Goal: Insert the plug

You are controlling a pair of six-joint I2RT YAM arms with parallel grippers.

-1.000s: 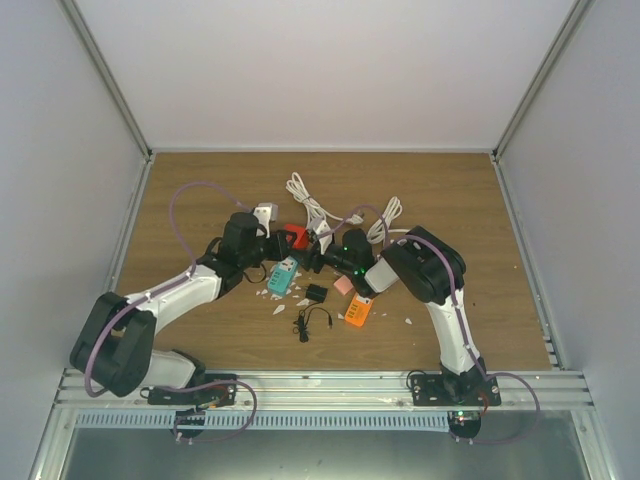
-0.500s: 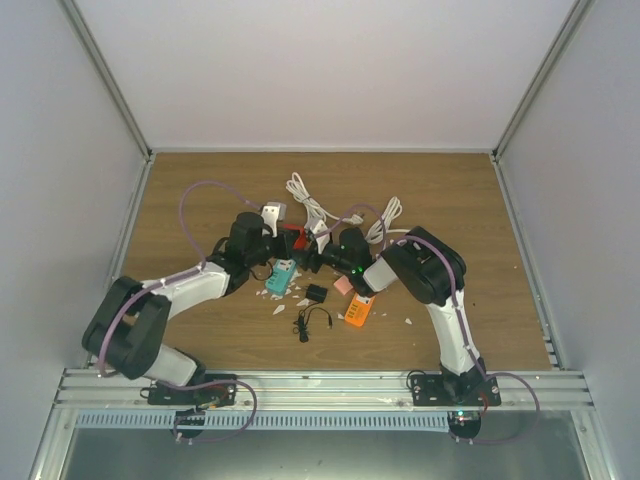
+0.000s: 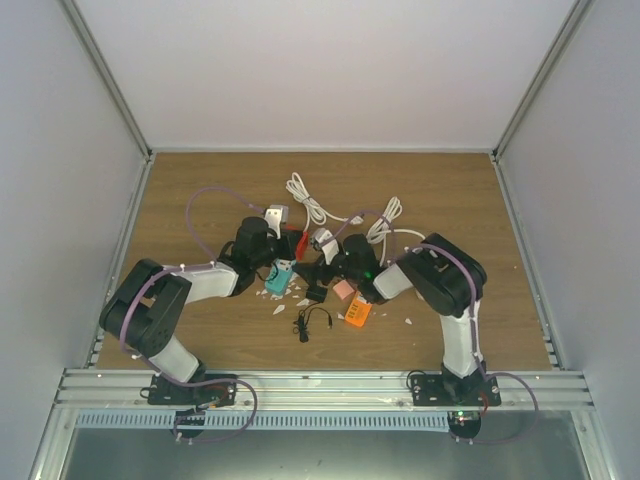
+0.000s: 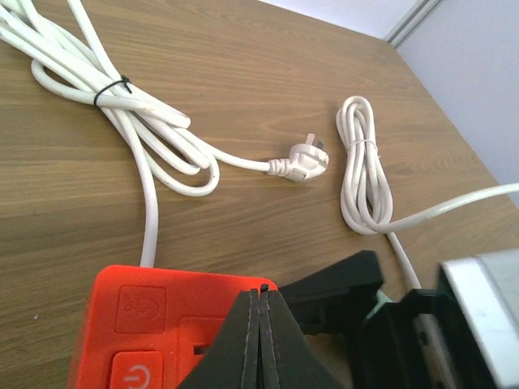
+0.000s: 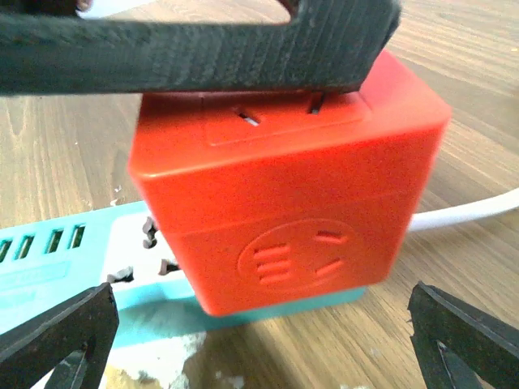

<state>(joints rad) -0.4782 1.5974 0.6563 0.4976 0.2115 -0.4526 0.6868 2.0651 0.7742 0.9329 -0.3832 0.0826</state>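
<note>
Top: found left gripper (image 3: 287,246) and right gripper (image 3: 322,268) facing each other across red socket cube (image 3: 296,241), teal power strip (image 3: 279,278) just beside both.

Left wrist: saw fingers (image 4: 243,344) pressed fully together, gripping nothing, over cube's top. Spotted white plug (image 4: 304,159) loose, well ahead of tips.

Right wrist: saw fingers (image 5: 57,332) spread wide, empty, cube ahead between them, atop strip. Couldn't tell if seated.

Judged best: press straight down, square to strip, no twisting.

Noted wood-grain tabletop (image 3: 450,200), white scraps (image 3: 280,309), white walls (image 3: 320,70).
</note>
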